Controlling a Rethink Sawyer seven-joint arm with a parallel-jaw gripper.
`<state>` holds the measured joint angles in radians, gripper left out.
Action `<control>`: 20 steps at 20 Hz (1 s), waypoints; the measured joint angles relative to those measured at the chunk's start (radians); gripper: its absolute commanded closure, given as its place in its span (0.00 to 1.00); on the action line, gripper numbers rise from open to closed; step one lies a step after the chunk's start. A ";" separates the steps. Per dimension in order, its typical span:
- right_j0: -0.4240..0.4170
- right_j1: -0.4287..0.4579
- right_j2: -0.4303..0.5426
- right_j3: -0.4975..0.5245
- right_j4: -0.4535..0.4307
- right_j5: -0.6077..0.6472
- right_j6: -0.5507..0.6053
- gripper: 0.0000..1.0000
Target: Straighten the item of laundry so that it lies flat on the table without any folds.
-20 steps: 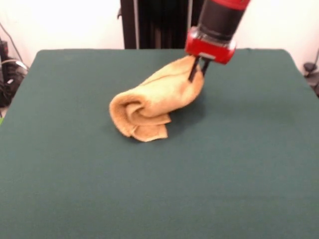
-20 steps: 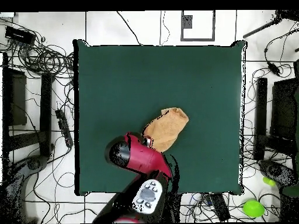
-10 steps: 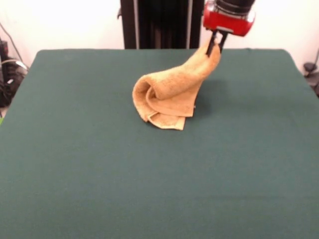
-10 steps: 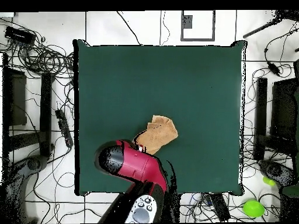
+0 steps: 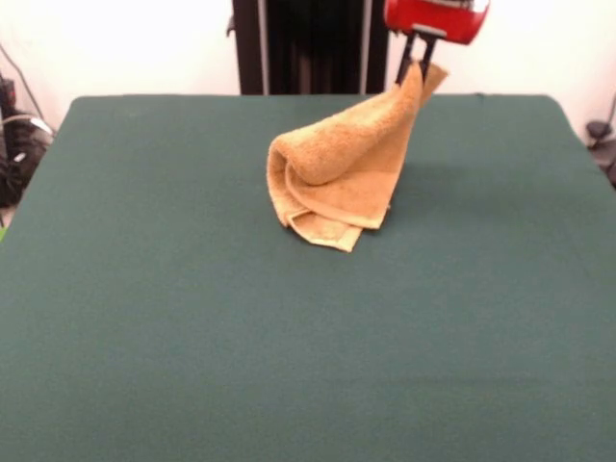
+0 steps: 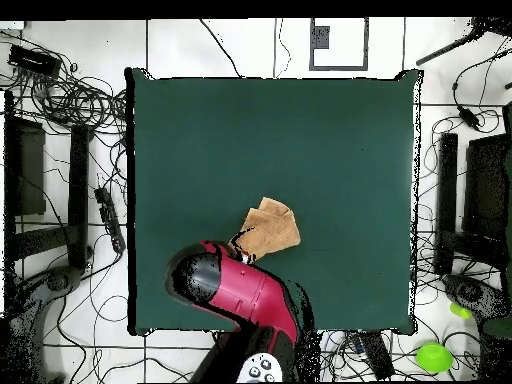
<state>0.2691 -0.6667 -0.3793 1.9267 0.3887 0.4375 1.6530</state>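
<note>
The bench (image 5: 144,346) fills most of what I can see, a wide square of dark green cloth, and it dwarfs the one thing lying on it. From above, cables (image 6: 75,100) trail over the floor along its sides.

The arm (image 6: 235,290) reaches in from the robot's edge of the bench, its red and black body angled over the near part of the green surface. Seen from across the bench, only its red lower end shows at the top of the scene, raised well above the cloth surface, with two thin dark fingers pointing down.

The hand (image 5: 417,60) is nipped shut on one corner of the towel (image 5: 337,173), its fingers closed tight with the fabric pinched between them.

The towel is tan-orange terry, and it hangs from that held corner in a slanting cone. Its upper part is off the bench; its lower part rests on the green cloth, somewhat toward the robot's side of the middle. It is far from flat: one side curls round into a loose roll, and layers lie folded over each other at the bottom edge.
</note>
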 measured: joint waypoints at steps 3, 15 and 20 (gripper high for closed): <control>0.000 -0.017 0.000 0.004 0.000 0.021 0.000 1.00; -0.020 -0.097 0.007 0.019 0.001 0.089 0.000 1.00; -0.083 -0.152 0.047 0.050 0.021 0.089 0.000 1.00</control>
<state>0.1859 -0.8187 -0.3320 1.9766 0.4096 0.5264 1.6530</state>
